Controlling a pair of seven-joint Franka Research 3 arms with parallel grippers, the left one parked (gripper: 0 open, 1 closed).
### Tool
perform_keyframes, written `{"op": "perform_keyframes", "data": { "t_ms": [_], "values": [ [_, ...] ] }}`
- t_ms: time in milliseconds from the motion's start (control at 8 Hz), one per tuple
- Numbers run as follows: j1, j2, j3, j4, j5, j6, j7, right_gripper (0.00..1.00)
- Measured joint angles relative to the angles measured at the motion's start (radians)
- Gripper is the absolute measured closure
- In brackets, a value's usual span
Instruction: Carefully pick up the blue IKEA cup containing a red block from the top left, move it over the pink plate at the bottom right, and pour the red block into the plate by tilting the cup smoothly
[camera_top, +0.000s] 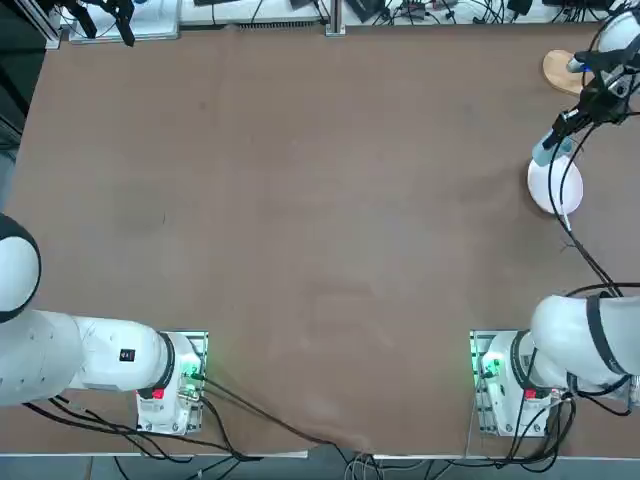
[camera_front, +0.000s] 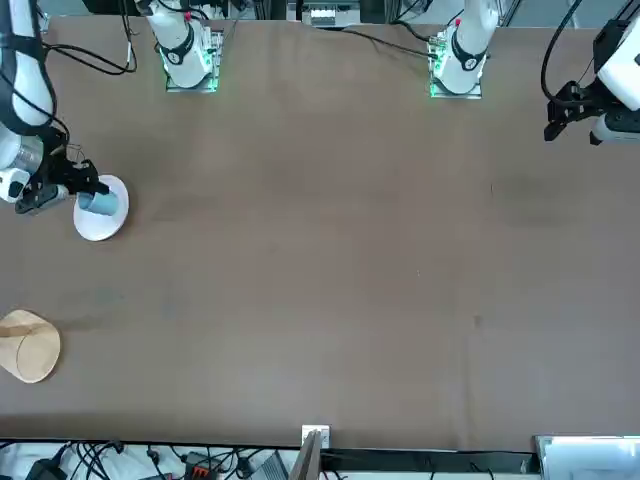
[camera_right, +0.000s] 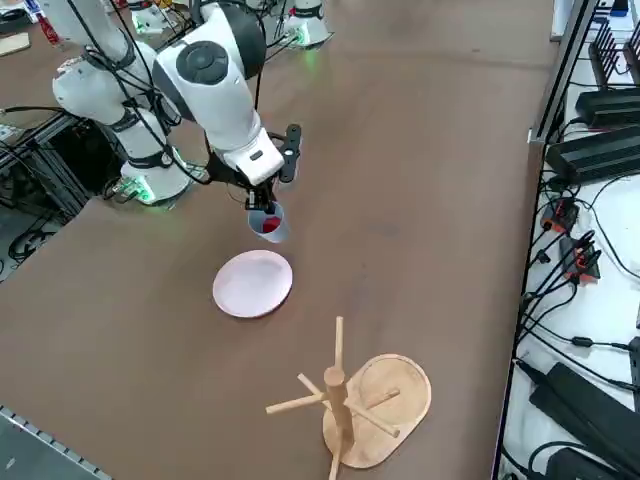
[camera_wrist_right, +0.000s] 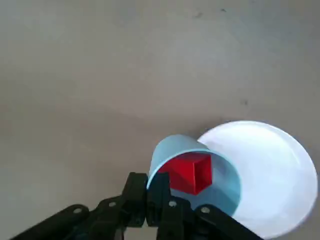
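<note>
My right gripper (camera_right: 263, 207) is shut on the rim of the blue IKEA cup (camera_right: 272, 226) and holds it in the air, tilted, above the table beside the pink plate (camera_right: 252, 283). The wrist view shows the fingers (camera_wrist_right: 135, 195) pinching the cup's wall (camera_wrist_right: 172, 148), with the red block (camera_wrist_right: 190, 172) lying inside the cup and the plate (camera_wrist_right: 272, 175) just past the cup's mouth. From overhead the cup (camera_top: 547, 150) overlaps the far edge of the plate (camera_top: 557, 195). In the front view the cup (camera_front: 99, 203) hangs over the plate (camera_front: 100, 229).
A tan wooden mug tree with an oval base (camera_right: 350, 405) stands beyond the plate near the table's far right corner (camera_top: 565, 70). Cables and black boxes line the table's far edge (camera_right: 590, 150).
</note>
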Motion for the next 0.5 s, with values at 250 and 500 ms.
{"op": "perform_keyframes", "data": {
  "t_ms": [250,500],
  "values": [
    [-0.084,0.009,-0.001,0.003,0.104,-0.053,-0.152,0.97],
    [-0.169,0.028,-0.002,0.010,0.208,-0.137,-0.292,0.97]
  ]
}}
